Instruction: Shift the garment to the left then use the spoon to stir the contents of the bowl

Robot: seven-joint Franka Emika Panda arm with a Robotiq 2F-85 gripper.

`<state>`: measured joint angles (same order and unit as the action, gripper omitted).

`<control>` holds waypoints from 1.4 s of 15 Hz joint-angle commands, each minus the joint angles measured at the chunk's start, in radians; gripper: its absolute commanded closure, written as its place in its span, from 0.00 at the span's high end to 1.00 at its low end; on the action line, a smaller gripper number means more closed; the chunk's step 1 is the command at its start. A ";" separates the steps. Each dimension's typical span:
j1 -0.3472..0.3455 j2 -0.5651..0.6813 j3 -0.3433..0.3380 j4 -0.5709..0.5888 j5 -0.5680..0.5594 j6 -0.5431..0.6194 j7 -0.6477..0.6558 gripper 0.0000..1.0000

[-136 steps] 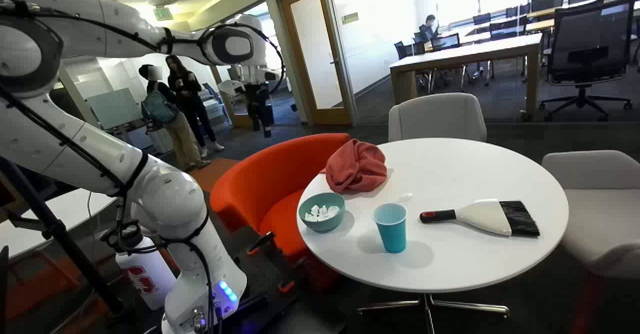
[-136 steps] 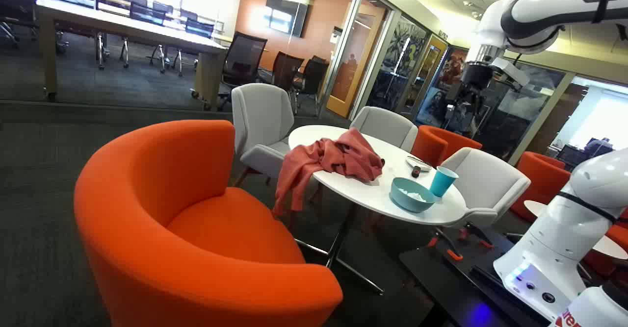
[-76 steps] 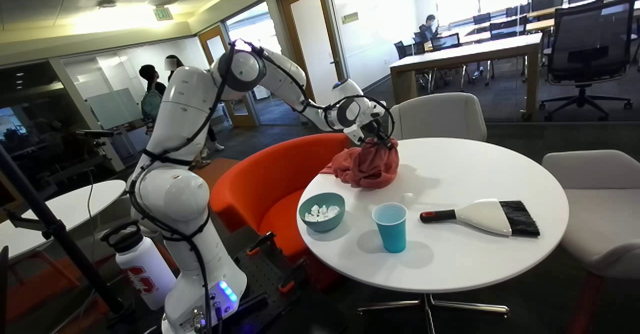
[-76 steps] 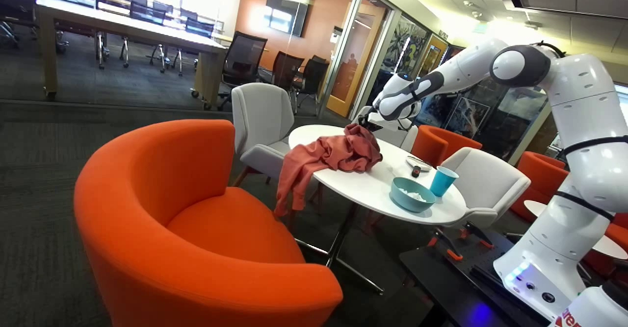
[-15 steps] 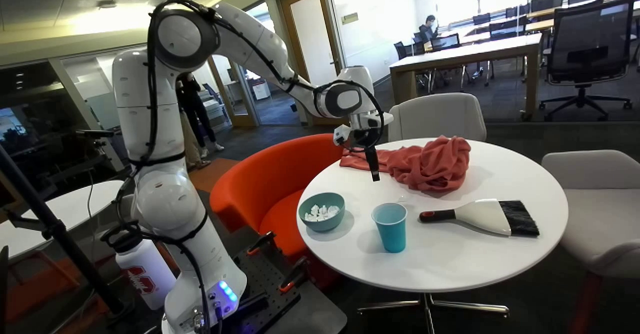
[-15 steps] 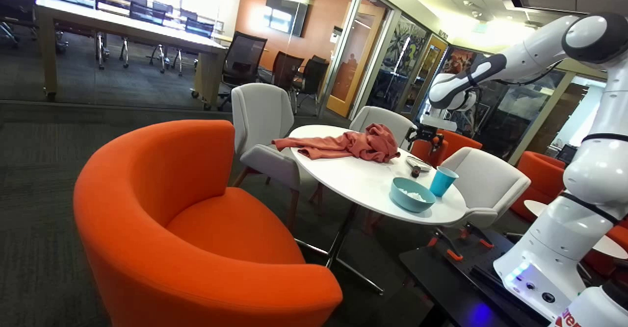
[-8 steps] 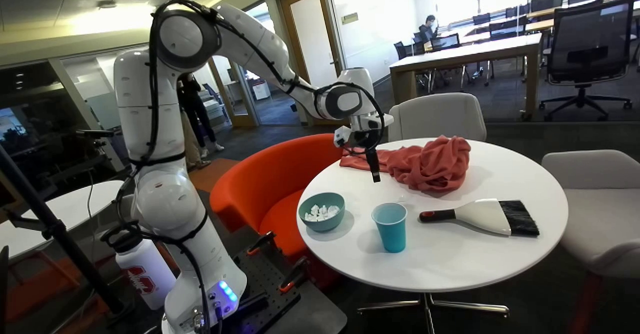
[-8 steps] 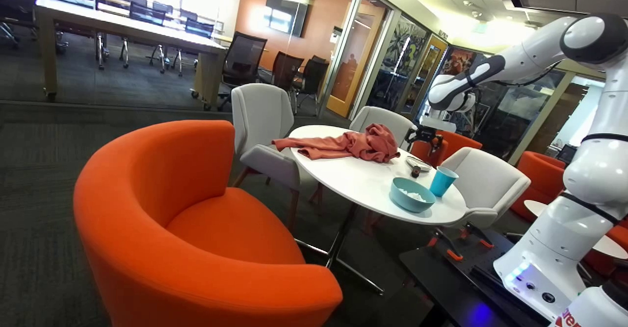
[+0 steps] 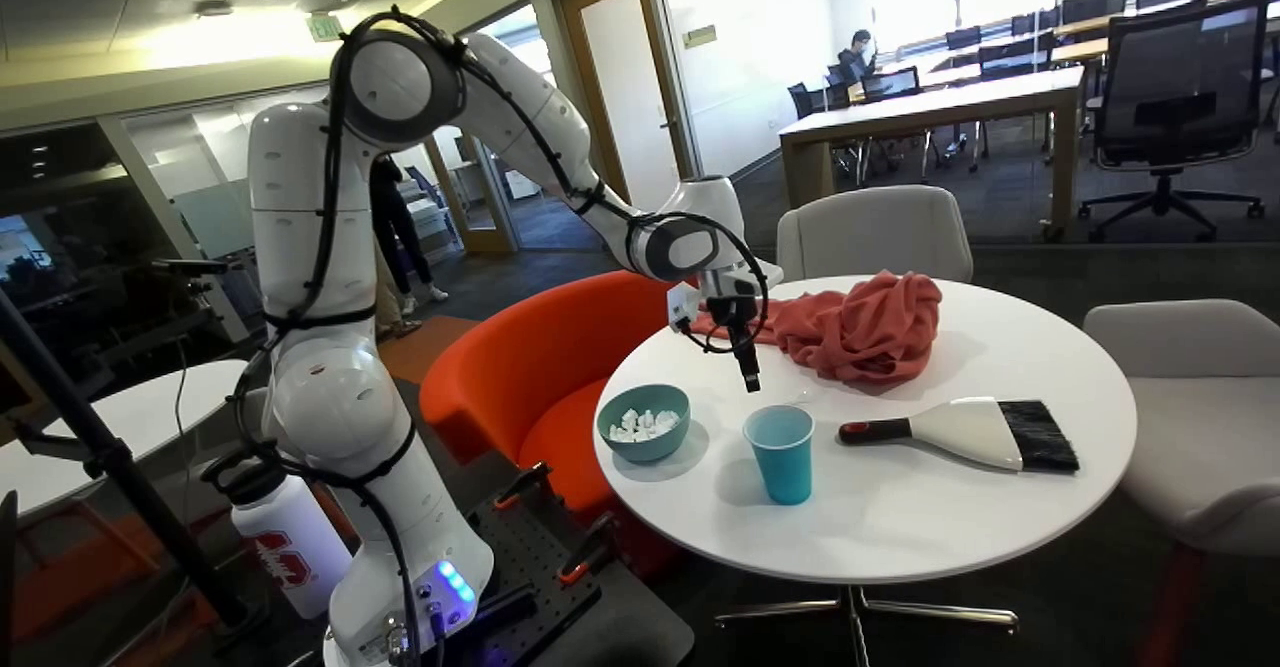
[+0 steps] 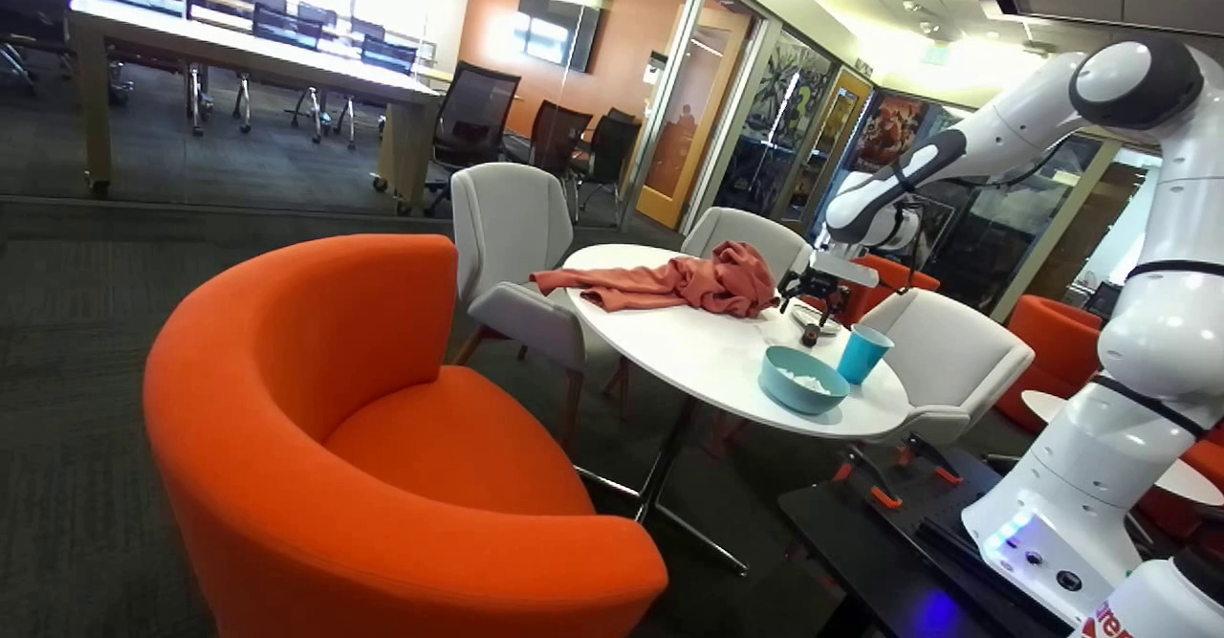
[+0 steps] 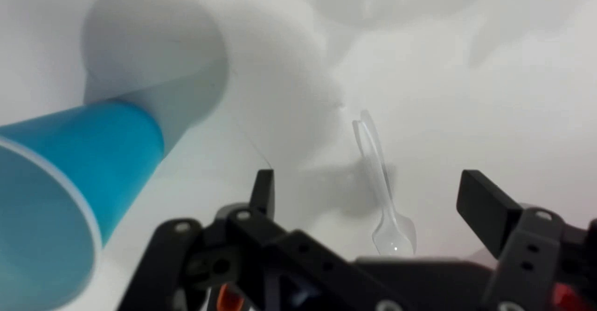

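The red garment [image 9: 870, 332] lies bunched on the round white table, also in an exterior view [image 10: 703, 282], one end reaching past the table edge. The clear plastic spoon [image 11: 385, 199] lies on the table, faint in an exterior view [image 9: 803, 398]. The teal bowl [image 9: 648, 453] holds white chunks [image 9: 643, 425]; it also shows in an exterior view [image 10: 792, 389]. My gripper [image 11: 368, 185] is open and empty above the spoon, a finger on each side of it. It also shows pointing down in both exterior views [image 9: 750, 384] [image 10: 808, 320].
A blue cup [image 9: 785, 472] stands close to the spoon, at left in the wrist view [image 11: 112, 136]. A brush with a black-red handle [image 9: 965, 434] lies near the cup. Grey chairs [image 9: 875, 235] and an orange chair [image 9: 540, 377] surround the table [image 9: 900, 537].
The gripper took hold of the garment, dragged it across the table and let go. It has since come back and lowered, open, over the spoon.
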<state>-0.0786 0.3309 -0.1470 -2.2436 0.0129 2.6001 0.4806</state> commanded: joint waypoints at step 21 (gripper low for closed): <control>0.151 0.199 -0.138 0.006 -0.079 0.320 -0.024 1.00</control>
<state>0.0807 0.5162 -0.2893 -2.2418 -0.1097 2.8888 0.4956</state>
